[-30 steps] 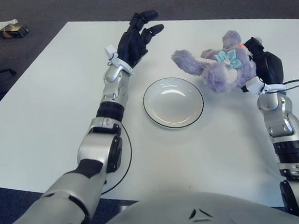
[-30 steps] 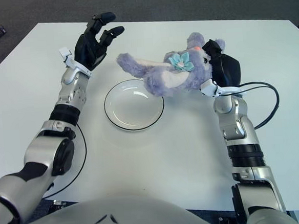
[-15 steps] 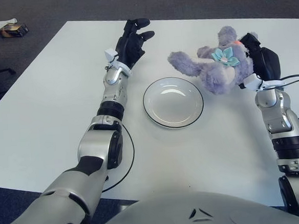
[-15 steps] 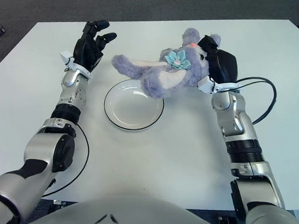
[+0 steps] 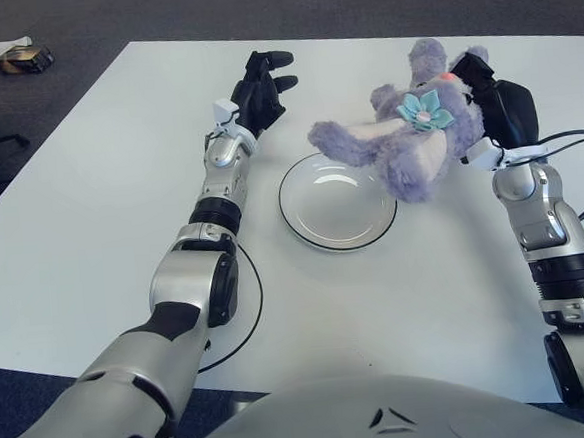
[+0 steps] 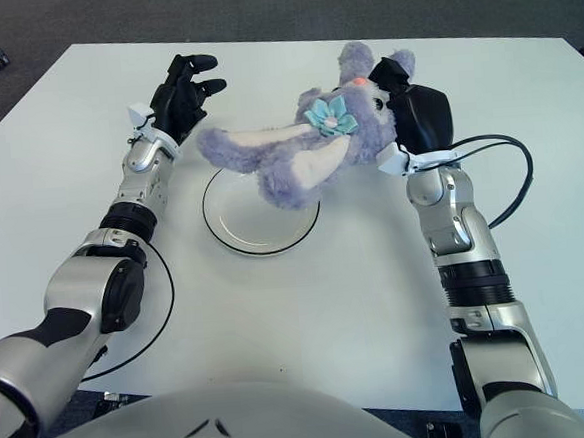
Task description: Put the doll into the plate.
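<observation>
The doll [image 5: 407, 141], a purple plush rabbit with a teal flower at its neck, hangs in the air, tilted, its long ear or limb reaching left over the far rim of the plate [image 5: 313, 233] while its body sits above the plate's right edge; it does not look to be touching the dish; the right hand [image 5: 493, 115] has its fingers closed around the doll's head end, on the right of the plate; the step in hand looks to be the carry, with the doll nearly over its target but not yet centred; the next move probably calls for bringing the hand a little further left and down until the body is inside the rim, then letting the fingers go; the trailing ear could drape over the edge, so a centred drop matters; the left hand [image 5: 260, 89] shows beyond and left of the plate above the white table [image 5: 90, 193], fingers loosely curled, holding nothing; against 1 second ago, the doll has travelled left from beside the plate to partly over it, and the left hand has lowered and curled in from a spread pose.
</observation>
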Motion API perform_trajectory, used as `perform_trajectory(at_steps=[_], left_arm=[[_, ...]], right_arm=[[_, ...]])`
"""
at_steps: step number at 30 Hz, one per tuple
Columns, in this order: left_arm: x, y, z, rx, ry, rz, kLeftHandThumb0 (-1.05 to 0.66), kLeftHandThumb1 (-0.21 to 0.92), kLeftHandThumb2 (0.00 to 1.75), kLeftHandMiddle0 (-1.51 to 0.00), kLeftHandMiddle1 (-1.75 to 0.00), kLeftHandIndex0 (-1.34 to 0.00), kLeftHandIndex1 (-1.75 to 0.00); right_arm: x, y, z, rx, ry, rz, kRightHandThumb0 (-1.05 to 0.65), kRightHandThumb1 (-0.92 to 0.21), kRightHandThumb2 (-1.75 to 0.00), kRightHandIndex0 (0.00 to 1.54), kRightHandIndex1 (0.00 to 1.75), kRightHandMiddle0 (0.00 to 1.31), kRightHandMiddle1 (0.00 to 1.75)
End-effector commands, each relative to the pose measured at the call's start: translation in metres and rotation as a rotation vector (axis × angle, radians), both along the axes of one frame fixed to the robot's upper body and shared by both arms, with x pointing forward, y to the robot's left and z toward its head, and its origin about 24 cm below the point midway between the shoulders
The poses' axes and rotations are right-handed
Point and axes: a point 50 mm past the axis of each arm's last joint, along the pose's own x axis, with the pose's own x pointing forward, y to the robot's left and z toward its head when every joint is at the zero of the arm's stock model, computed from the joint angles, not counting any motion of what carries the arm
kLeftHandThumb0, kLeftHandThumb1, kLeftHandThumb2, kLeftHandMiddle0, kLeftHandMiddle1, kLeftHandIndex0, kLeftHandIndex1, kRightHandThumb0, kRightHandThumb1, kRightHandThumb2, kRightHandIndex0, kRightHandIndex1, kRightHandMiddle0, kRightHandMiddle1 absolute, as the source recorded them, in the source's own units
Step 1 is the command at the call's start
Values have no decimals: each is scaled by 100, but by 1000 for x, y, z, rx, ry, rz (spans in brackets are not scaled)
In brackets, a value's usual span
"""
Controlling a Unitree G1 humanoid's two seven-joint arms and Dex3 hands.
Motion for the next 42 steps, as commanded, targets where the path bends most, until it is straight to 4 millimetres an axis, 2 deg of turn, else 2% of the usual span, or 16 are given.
perform_trajectory(at_steps=[1,6,14,21,28,42], left_arm=[[3,3,2,26,17,8,-85,92,95,0,-113,-1,-142],[3,5,-6,33,53,-3,-86,92,93,0,-111,0,-136],[2,10,-17,59,96,23,-86,92,88,0,-108,0,-113],[2,15,-25,109,116,78,-88,92,90,0,-104,0,-97],[2,16,-31,124,158,116,-88,92,92,0,-106,0,-94],[2,21,-41,178,225,132,-87,92,94,0,-97,0,-94]], right_arm=[[4,5,8,-6,-38,35,0,-1,-168,85,175,61,175],[8,15,11,2,-49,92,0,-5,-164,82,175,58,175],[12,30,12,11,-64,158,0,-7,-160,80,174,56,175],[15,41,13,12,-64,207,0,-8,-159,80,171,56,175],[16,48,12,-1,-66,225,0,-9,-157,80,170,55,175],[16,63,10,-30,-77,317,0,-10,-155,79,169,54,175]])
